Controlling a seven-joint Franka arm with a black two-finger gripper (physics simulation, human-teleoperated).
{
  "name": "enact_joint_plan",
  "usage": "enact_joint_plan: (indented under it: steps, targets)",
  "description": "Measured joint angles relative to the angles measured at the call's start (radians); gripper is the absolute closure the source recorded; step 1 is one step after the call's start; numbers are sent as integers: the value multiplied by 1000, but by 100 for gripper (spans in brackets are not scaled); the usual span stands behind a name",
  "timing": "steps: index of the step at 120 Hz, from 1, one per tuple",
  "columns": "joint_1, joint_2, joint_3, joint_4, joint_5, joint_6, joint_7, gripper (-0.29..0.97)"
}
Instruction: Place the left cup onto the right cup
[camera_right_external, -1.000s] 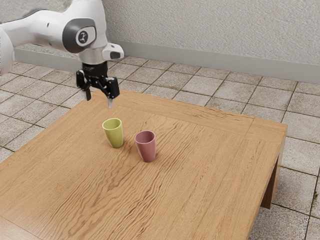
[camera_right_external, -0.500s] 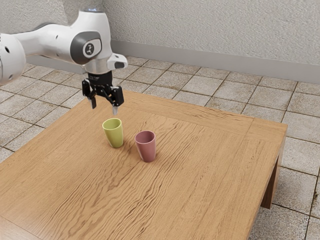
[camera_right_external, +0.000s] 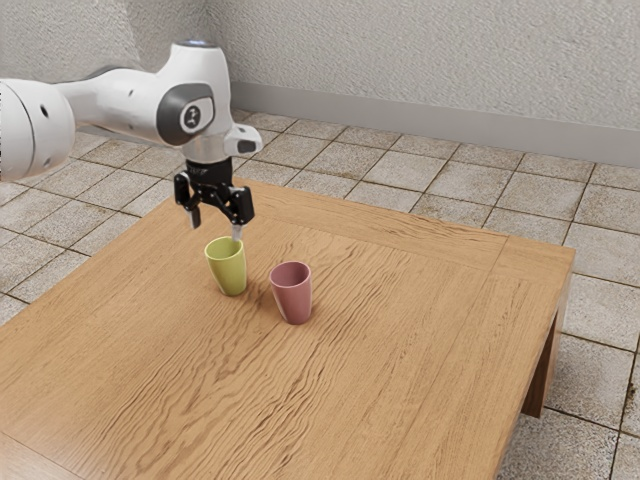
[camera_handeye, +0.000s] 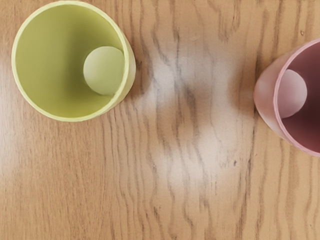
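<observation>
While the white arm (camera_right_external: 120, 100) reaches in from the exterior view's left, its black gripper (camera_right_external: 217, 224) hangs just above the rim of the yellow-green cup (camera_right_external: 227, 266), with its fingers spread and holding nothing. I count two cups. The yellow-green one (camera_handeye: 70, 60) stands upright on the tabletop (camera_right_external: 400, 350) under the gripper. The pink cup (camera_right_external: 291, 292) stands upright near it toward the exterior view's right, and the two do not touch. From the wrist view, bare wood grain (camera_handeye: 190, 175) lies between them, and both mouths face up, the pink (camera_handeye: 295, 95) cut by the frame edge. Around the wooden tabletop lie a grey tiled floor (camera_right_external: 420, 165) and a rough plastered wall (camera_right_external: 450, 50).
</observation>
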Motion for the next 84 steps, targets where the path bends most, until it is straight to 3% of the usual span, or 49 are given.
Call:
enact_joint_plan:
  steps: [84]
  targets:
    - [30,105,-19,82,2,9,44,1]
